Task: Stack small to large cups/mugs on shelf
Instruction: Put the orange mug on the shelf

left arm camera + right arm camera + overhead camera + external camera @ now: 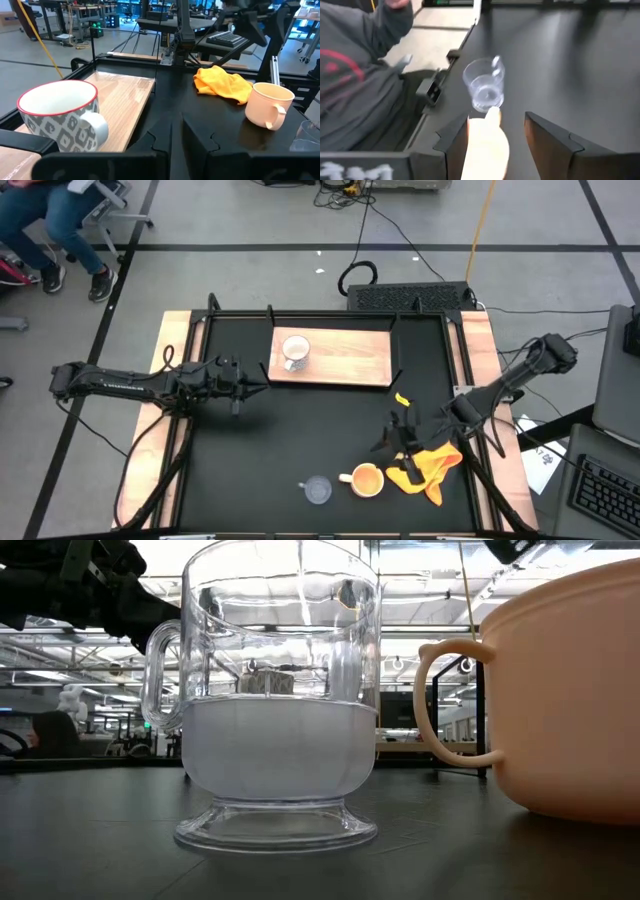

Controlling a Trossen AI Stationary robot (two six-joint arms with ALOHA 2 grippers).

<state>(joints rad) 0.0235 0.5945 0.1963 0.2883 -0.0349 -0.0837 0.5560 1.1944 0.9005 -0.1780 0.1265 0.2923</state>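
A white patterned mug (294,352) (62,117) stands upright on the left part of the light-wood shelf (345,360). Near the table's front edge stand the clear glass cup (317,491) (275,730) and, right of it, the orange-yellow mug (366,479) (267,105), both on their bases. My left gripper (262,373) (172,131) hovers shut and holding nothing just left of the shelf. My right gripper (398,448) (496,120) hangs open above the orange-yellow mug and points toward the clear cup (484,87). It touches nothing.
An orange-yellow cloth (430,465) (222,82) lies bunched right of the orange mug, under my right arm. Black rails frame the tabletop (300,430). A person in a grey garment (360,85) is beside the table's edge near the clear cup.
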